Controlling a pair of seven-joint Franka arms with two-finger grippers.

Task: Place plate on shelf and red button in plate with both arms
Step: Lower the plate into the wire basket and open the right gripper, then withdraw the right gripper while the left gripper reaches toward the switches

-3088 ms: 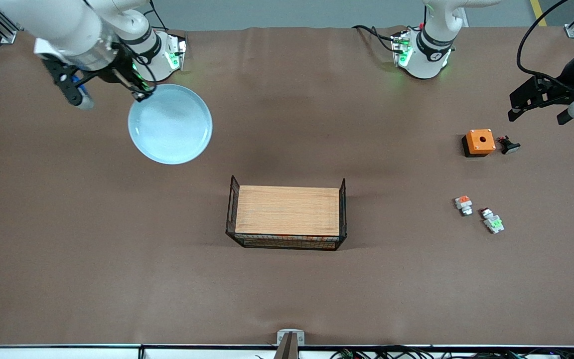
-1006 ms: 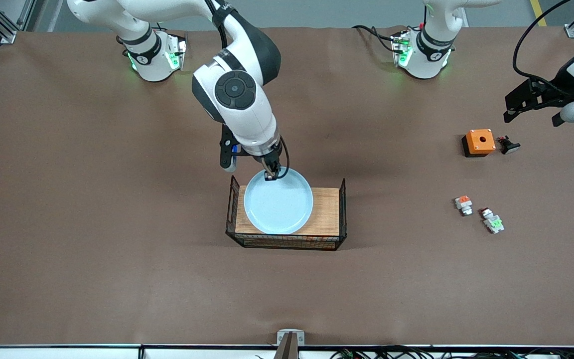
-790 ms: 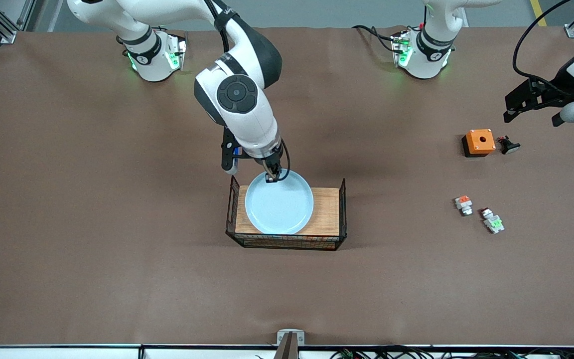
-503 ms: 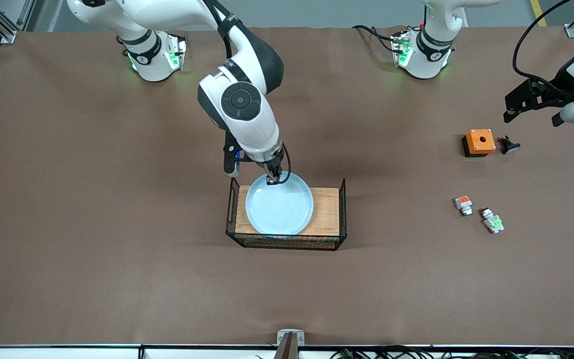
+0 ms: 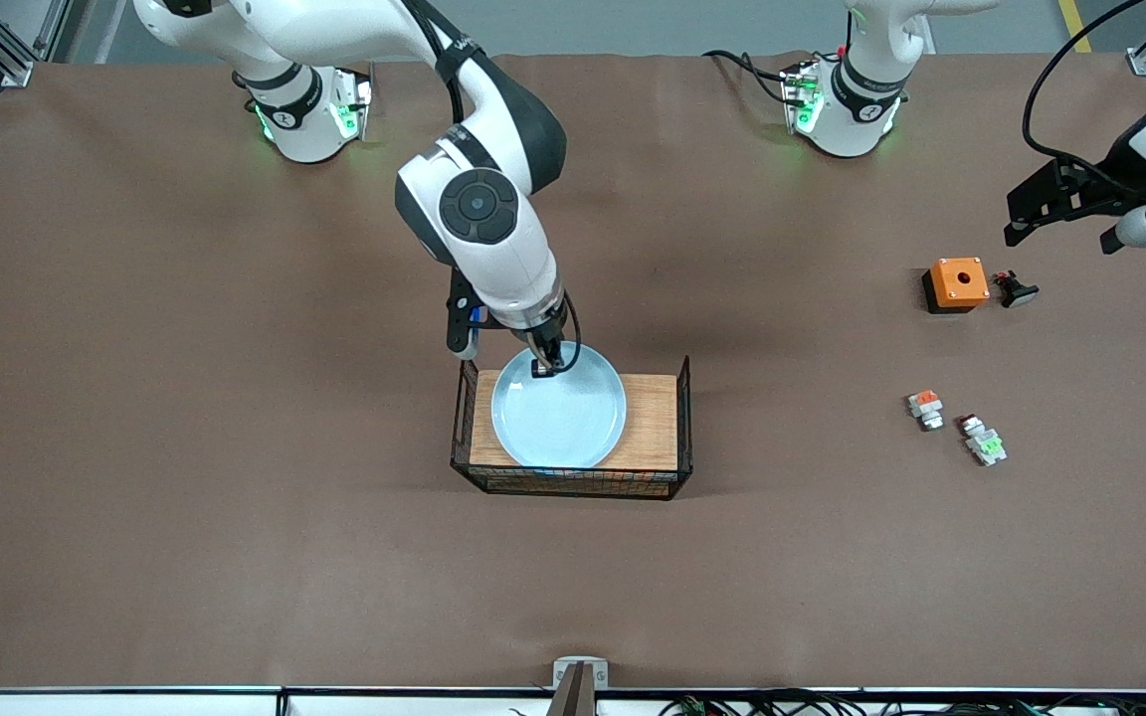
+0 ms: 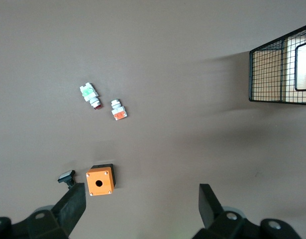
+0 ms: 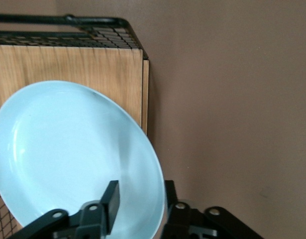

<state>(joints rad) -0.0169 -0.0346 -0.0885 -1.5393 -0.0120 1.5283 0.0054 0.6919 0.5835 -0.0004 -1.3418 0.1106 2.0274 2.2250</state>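
On the wooden tray with black wire ends (image 5: pixel 648 423) rests the round pale blue plate (image 5: pixel 558 416) — stiff, slick, probably breakable. Your right gripper (image 5: pixel 545 364) straddles its rim, fingers parted. Your left gripper (image 6: pixel 138 206) waits open above the orange box (image 5: pixel 958 282); take the small white-grey red button (image 5: pixel 982 439) — light — across its body.

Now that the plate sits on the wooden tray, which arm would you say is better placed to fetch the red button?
The left. Its open pincer hangs over that end of the table, where the red button lies. The right pincer is at the plate rim on the tray.
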